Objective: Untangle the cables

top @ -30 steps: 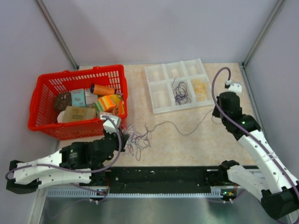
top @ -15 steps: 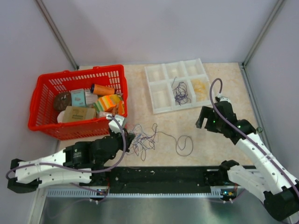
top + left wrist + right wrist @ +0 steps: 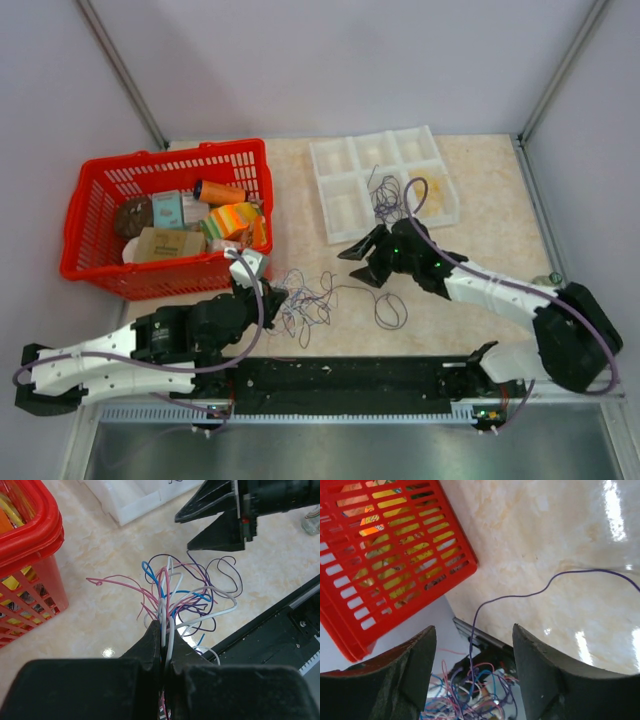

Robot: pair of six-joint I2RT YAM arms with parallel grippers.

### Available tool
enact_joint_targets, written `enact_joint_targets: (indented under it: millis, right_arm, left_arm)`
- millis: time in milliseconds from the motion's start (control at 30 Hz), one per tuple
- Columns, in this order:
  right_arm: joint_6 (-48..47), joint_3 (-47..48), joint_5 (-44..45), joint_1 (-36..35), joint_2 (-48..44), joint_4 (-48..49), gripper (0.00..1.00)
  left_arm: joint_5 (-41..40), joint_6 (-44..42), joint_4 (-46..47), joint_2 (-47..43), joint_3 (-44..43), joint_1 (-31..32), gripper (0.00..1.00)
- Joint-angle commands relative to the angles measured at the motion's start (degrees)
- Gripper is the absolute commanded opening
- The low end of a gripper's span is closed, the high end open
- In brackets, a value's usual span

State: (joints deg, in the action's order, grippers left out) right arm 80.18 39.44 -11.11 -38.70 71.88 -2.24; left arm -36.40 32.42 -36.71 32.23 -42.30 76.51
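The cables are a tangle of thin purple, blue, pink and white wires on the table in front of the red basket. My left gripper is shut on the near end of the cables, and the wires fan out from its closed tips. One long purple wire trails right from the tangle into a loose loop. My right gripper hovers just right of the tangle, open and holding nothing. In its own view the right gripper frames the cables and the purple wire.
A red basket filled with boxes and packets stands at the left. At the back, a white compartment tray holds a coil of purple wire in one cell. A black rail runs along the near edge.
My right gripper let go of the long purple wire, opened, and swung left from the table's right side to the tangle. The wire fell slack into a loop. The left gripper kept its hold.
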Motion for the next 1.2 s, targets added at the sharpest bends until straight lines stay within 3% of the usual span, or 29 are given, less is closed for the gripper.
enact_joint_targets:
  millis: [0,233,367,433,567,700,833,933,1067,1167]
  right_arm:
    - [11.4,3.6,-5.8,-1.3,9.0,14.2,0.58]
    - [15.3,6.3,-9.4,-4.6,18.2,20.2,0.56]
    - [17.3,7.2,-10.8,-7.0,21.0,23.4,0.50]
    - [19.0,6.1,-10.9,-7.9,21.2,25.7,0.43]
    - [19.4,3.3,-9.4,-7.1,19.8,27.1,0.04]
    - [7.9,5.3,-5.1,-2.5,14.9,13.3,0.00]
    - [-12.0,10.1,5.4,6.3,5.3,-8.2,0.00]
    - [-23.7,13.3,15.3,12.1,-3.2,-18.8,0.00]
    - [-35.6,14.7,29.9,17.5,-12.7,-28.4,0.00]
    - [-40.6,15.5,31.0,22.3,-17.4,-31.2,0.00]
  left_arm:
    - [-0.3,0.0,1.0,-1.8,0.6,0.2,0.00]
    - [-1.2,0.4,0.3,-2.6,0.6,0.2,0.00]
    - [-1.3,0.4,0.1,-2.7,0.6,0.2,0.00]
    - [-1.7,0.3,-0.3,-2.9,0.6,0.2,0.00]
    - [-2.2,0.9,-0.9,-3.2,1.0,0.2,0.00]
    - [-2.3,2.0,-0.9,-3.6,1.9,0.2,0.00]
    - [-4.9,5.0,-2.9,-3.1,2.9,0.2,0.00]
    - [-8.6,9.1,-7.1,-1.6,2.4,0.2,0.00]
    - [-14.3,18.3,-15.8,-0.3,0.7,0.2,0.00]
    - [-15.9,20.7,-17.8,0.1,0.6,0.2,0.00]
